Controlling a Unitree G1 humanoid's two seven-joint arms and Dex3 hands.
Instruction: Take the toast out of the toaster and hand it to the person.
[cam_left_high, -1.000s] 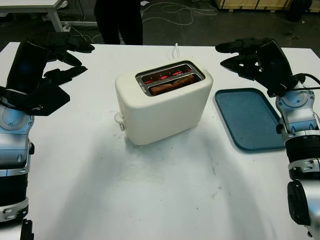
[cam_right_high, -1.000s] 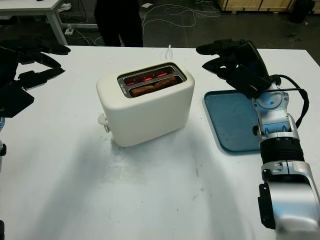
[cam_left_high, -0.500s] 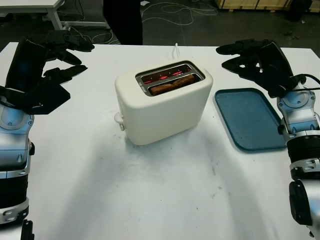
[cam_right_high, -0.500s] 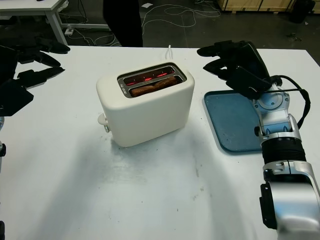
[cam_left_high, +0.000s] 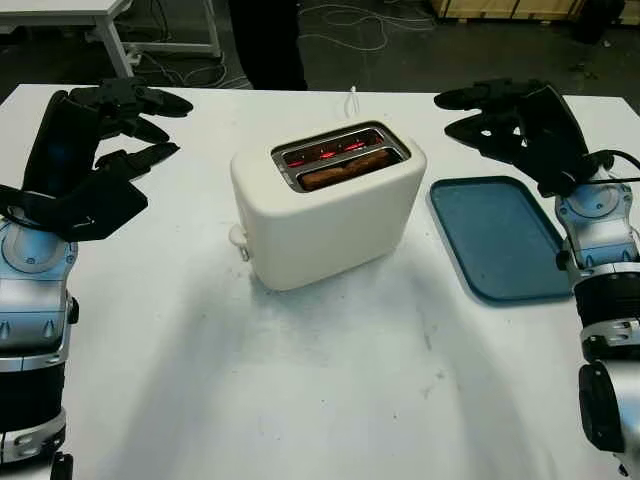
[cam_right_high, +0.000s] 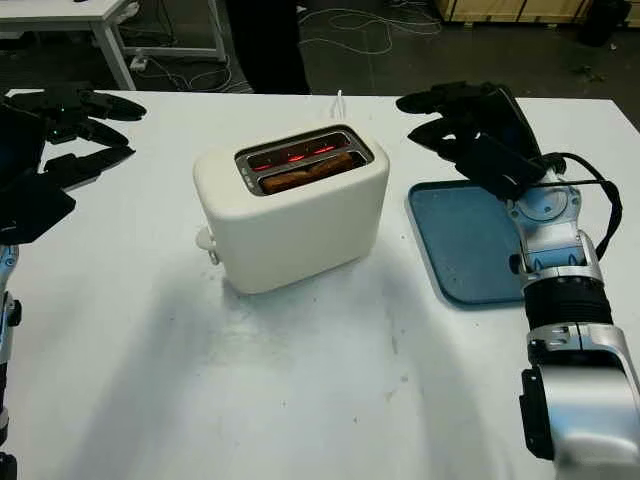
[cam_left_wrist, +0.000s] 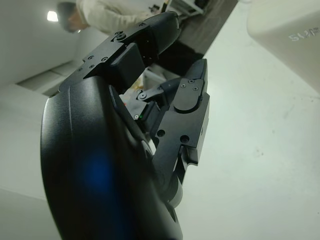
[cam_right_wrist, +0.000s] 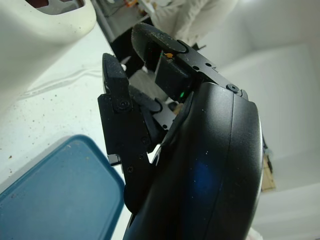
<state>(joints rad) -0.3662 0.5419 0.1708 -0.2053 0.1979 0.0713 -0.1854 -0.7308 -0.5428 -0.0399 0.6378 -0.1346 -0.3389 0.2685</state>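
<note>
A cream toaster (cam_left_high: 325, 215) stands in the middle of the white table (cam_left_high: 300, 380). One brown toast (cam_left_high: 345, 169) sits low in its front slot, and the rear slot glows red. My left hand (cam_left_high: 120, 125) is open, held above the table well to the left of the toaster. My right hand (cam_left_high: 490, 115) is open too, raised to the toaster's right, over the far end of the tray. A person (cam_left_high: 265, 40) in dark trousers stands behind the table's far edge; a light sleeve (cam_left_wrist: 115, 12) shows in the left wrist view.
A blue tray (cam_left_high: 500, 235) lies flat to the right of the toaster, under my right forearm. The toaster's white cord (cam_left_high: 353, 98) runs off the far edge. The toaster's lever knob (cam_left_high: 238, 238) sticks out on its left end.
My left hand has hardly moved. The person behind the table has stepped to the right. My right hand has hardly moved.
</note>
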